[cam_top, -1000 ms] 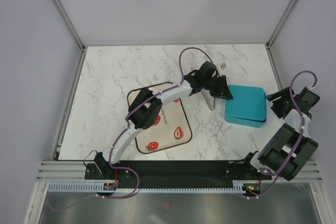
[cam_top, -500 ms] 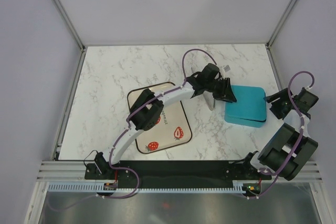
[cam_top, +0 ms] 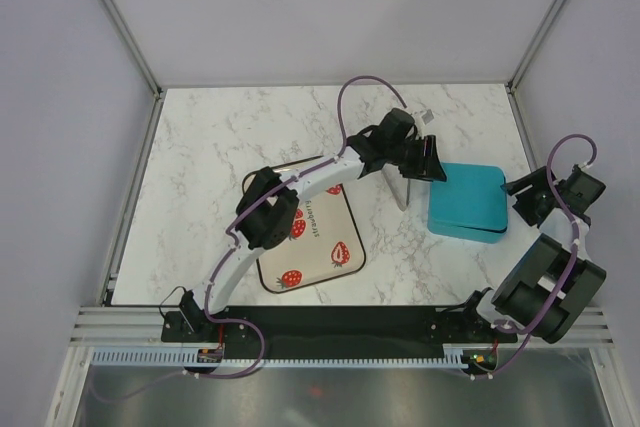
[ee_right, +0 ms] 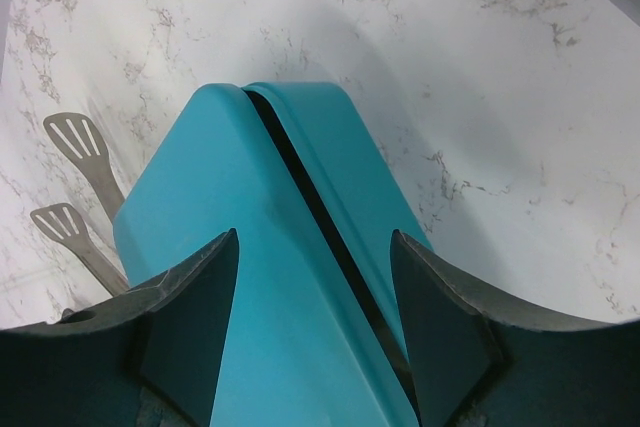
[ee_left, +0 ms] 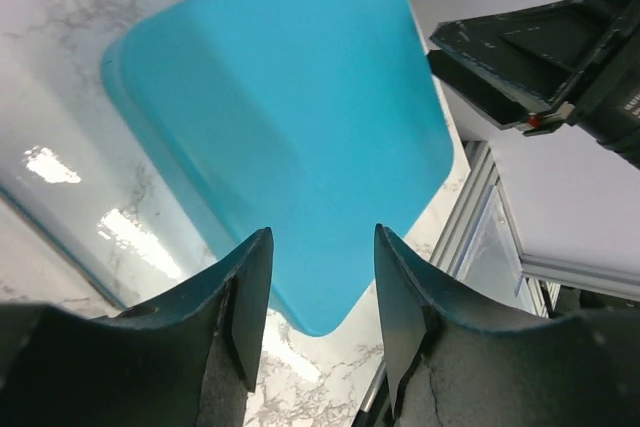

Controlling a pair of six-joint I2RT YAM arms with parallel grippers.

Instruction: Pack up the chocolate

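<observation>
No chocolate shows in any view. A teal box (cam_top: 468,202) with its lid on sits at the right of the marble table. In the right wrist view a dark slit runs between the lid and base of the teal box (ee_right: 300,277). My left gripper (cam_top: 432,159) hovers by the box's far left corner. Its jaws are open and empty over the teal box (ee_left: 290,117), as the left gripper (ee_left: 320,242) shows in its own view. My right gripper (cam_top: 522,202) waits at the box's right edge. This right gripper (ee_right: 315,242) is open, with nothing between its fingers.
A cream tray (cam_top: 330,219) with strawberry prints lies left of centre, partly under the left arm. A pair of slotted metal tongs (cam_top: 402,190) lies just left of the box, and the tongs (ee_right: 80,147) also show in the right wrist view. The metal frame rail (ee_left: 470,227) runs beyond the box.
The left gripper has opened wider and lifted slightly toward the back, away from the box's left edge. The right arm and the box have not moved.
</observation>
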